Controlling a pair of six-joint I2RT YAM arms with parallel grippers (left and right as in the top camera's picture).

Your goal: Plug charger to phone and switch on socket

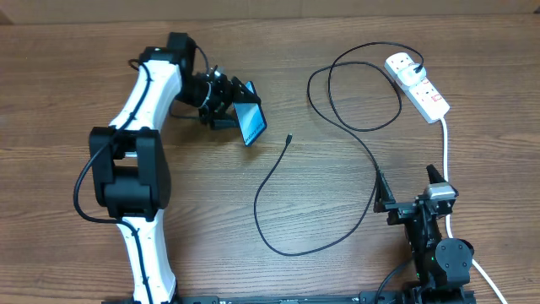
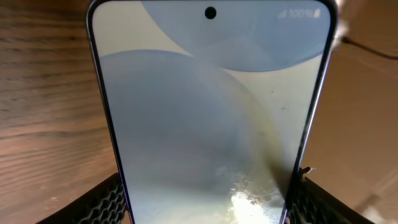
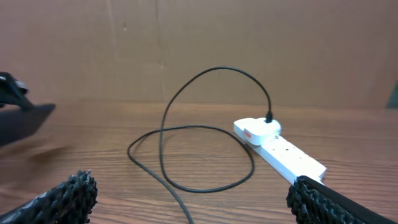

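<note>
Okay — your left gripper [image 1: 239, 108] clamps the phone [image 1: 251, 123] by its edges; charger [image 1: 288, 138] tip near the phone, apart — right gripper [image 1: 411, 187] spread wide.

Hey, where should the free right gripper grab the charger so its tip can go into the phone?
Grip the charger just behind its small plug tip, which lies flat on the table near the phone. Come straight down from above with the open right gripper, jaws across the cable: it is thin, and that stretch runs nearly straight.
</note>
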